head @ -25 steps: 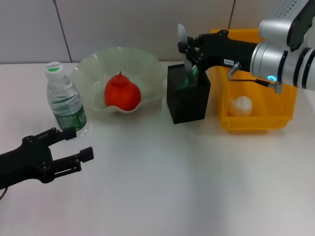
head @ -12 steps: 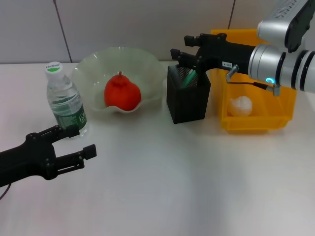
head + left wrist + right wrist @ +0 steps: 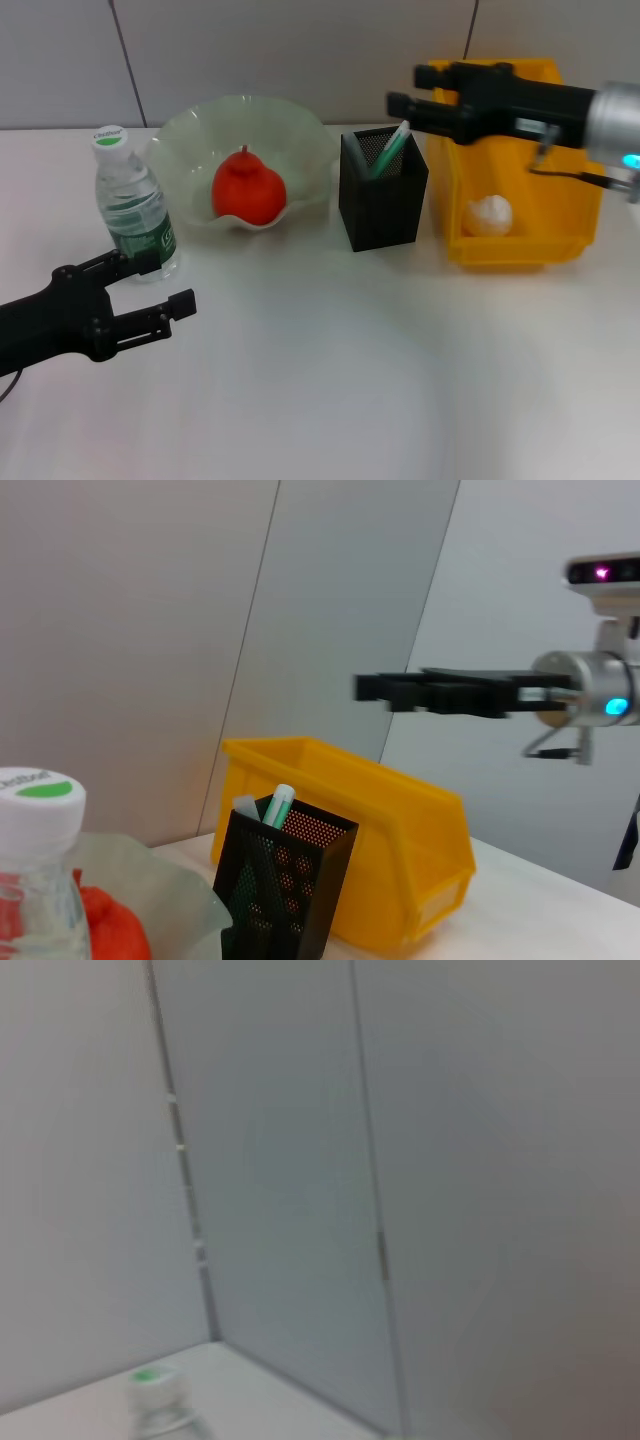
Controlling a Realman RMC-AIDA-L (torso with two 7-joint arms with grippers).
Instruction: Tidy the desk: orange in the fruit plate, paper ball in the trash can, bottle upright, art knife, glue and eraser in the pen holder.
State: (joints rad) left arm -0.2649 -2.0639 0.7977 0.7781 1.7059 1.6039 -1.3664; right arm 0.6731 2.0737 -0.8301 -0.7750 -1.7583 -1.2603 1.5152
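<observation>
Hovering above pen holder (image 3: 383,203), right gripper (image 3: 408,108) jaws open, empty, left gripper (image 3: 150,288) open.

I can make out one printed mark only: green lettering on the white cap of the bottle (image 3: 133,213), too small for me to read. The green label's print is equally illegible to me.

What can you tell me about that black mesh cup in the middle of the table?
The black mesh cup is a square pen holder of what looks like perforated metal, open at the top. It stands upright on the white table, between the pale green bowl and the yellow bin, close to both. A green-and-white stick leans inside, poking above the rim. Nothing is gripping it.
</observation>
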